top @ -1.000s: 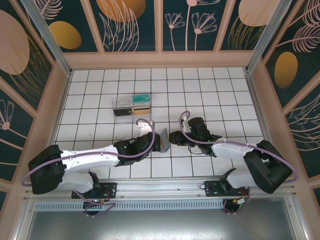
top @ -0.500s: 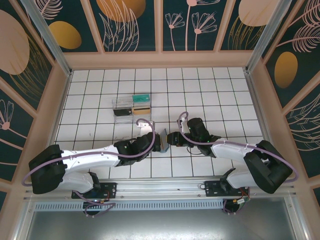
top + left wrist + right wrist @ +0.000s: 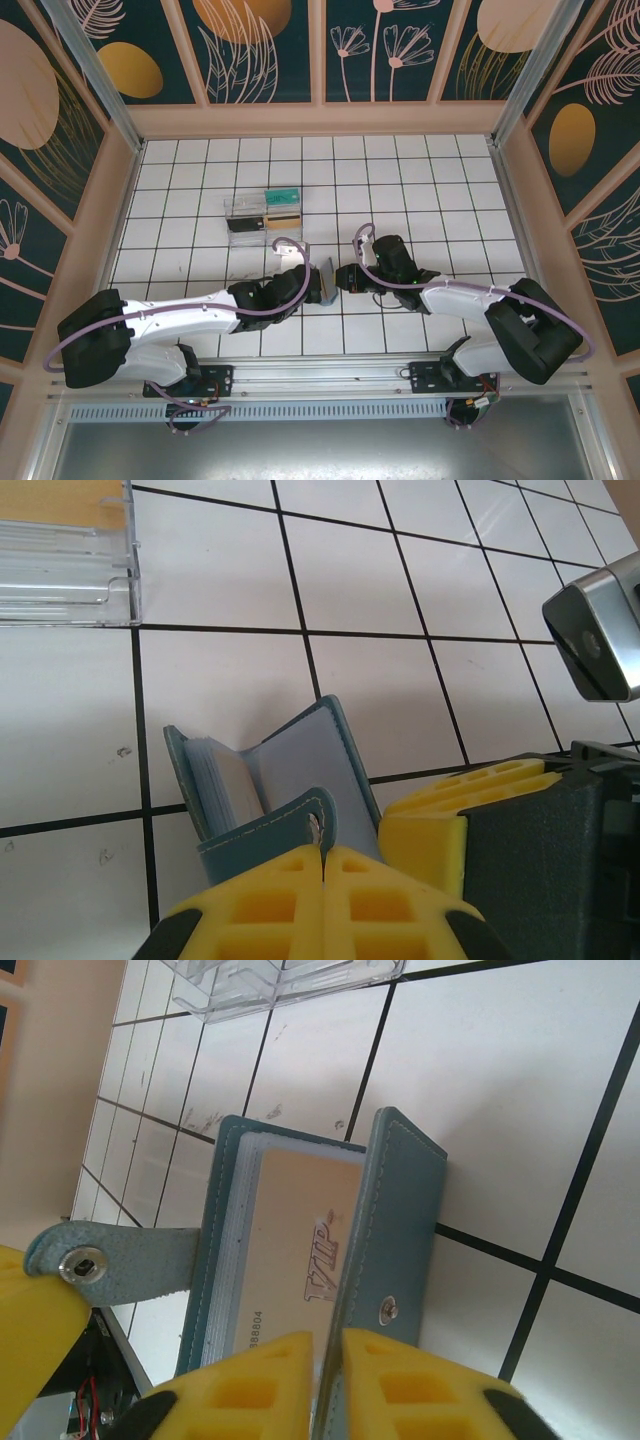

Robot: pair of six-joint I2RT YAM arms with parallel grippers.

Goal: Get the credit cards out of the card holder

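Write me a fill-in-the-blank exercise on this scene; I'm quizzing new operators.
The left gripper has its jaws ____ on the card holder's strap. The orange card inside the holder reads ____. The tiles under it are ____.
Missing: shut; VIP; white.

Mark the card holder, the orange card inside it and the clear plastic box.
card holder (image 3: 395,1220): right wrist view, open blue cover flap.
orange card (image 3: 285,1250): right wrist view, its face beside the VIP lettering.
clear plastic box (image 3: 290,980): right wrist view, its transparent wall.
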